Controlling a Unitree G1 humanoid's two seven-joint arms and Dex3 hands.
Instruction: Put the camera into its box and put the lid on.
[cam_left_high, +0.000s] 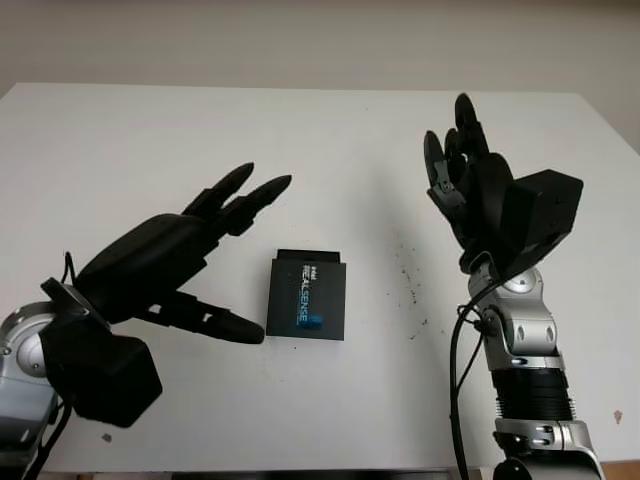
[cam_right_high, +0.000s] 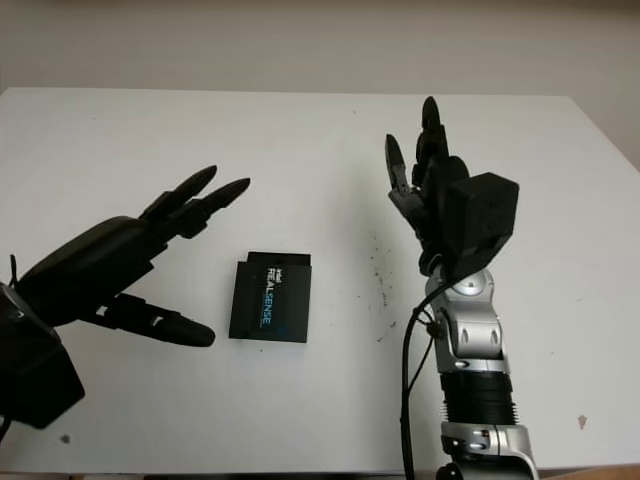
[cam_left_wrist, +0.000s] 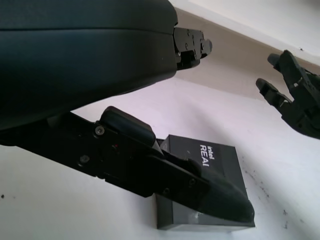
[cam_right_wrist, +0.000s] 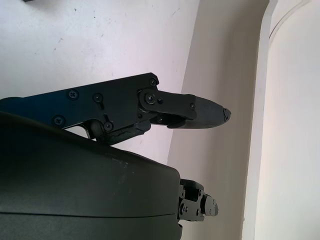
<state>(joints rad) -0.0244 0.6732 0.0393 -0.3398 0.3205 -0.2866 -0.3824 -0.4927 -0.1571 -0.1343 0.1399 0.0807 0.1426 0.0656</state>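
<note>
White table (cam_left_high: 150, 140); closed RealSense box (cam_left_high: 307, 294) centre. Left hand (cam_left_high: 185, 255) 9 o'clock, fingers wide, empty. Right hand (cam_left_high: 470, 185) 3 o'clock, fingers wide, empty.

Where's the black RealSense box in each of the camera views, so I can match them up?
Left eye view: the black box lies lid-on at centre table, between the open left hand and the raised open right hand.
Right eye view: same spot, left of centre.
Left wrist view: just beyond the thumb.
Right wrist view: I cannot make it out.
Shared landmark: the white lettering on the lid.
</note>
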